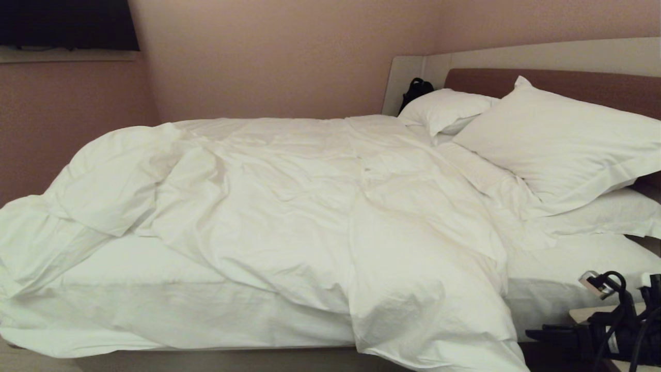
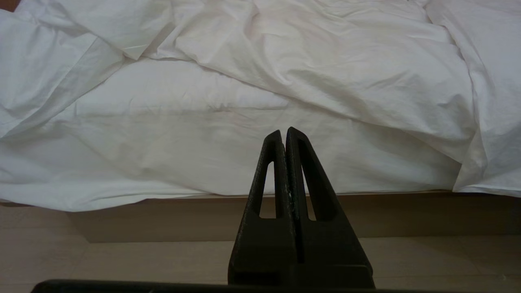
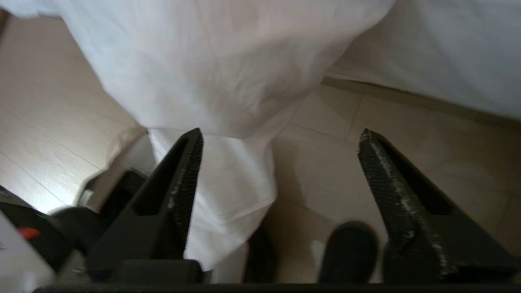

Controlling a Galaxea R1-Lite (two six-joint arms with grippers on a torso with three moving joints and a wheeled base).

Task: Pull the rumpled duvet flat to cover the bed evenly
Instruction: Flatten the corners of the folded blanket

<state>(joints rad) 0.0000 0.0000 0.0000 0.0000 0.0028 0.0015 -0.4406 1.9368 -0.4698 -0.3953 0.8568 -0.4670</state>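
The duvet [image 1: 289,196] lies rumpled across the bed [image 1: 155,289]. It is bunched up at the foot end, and one fold spills over the near side toward the floor. In the right wrist view this hanging fold [image 3: 211,61] drops past my right gripper [image 3: 281,134], which is open. A corner of the cloth hangs loose beside one finger [image 3: 183,183] and is not clamped. My left gripper [image 2: 283,132] is shut on nothing and points at the sheeted mattress side [image 2: 183,134], below the duvet's edge [image 2: 325,61].
Two white pillows [image 1: 563,144] lean on the brown headboard [image 1: 568,85], with a black bag [image 1: 415,90] behind them. My right arm and its cables [image 1: 609,320] sit low at the right. Pale floor [image 3: 386,142] runs along the bed base [image 2: 163,219].
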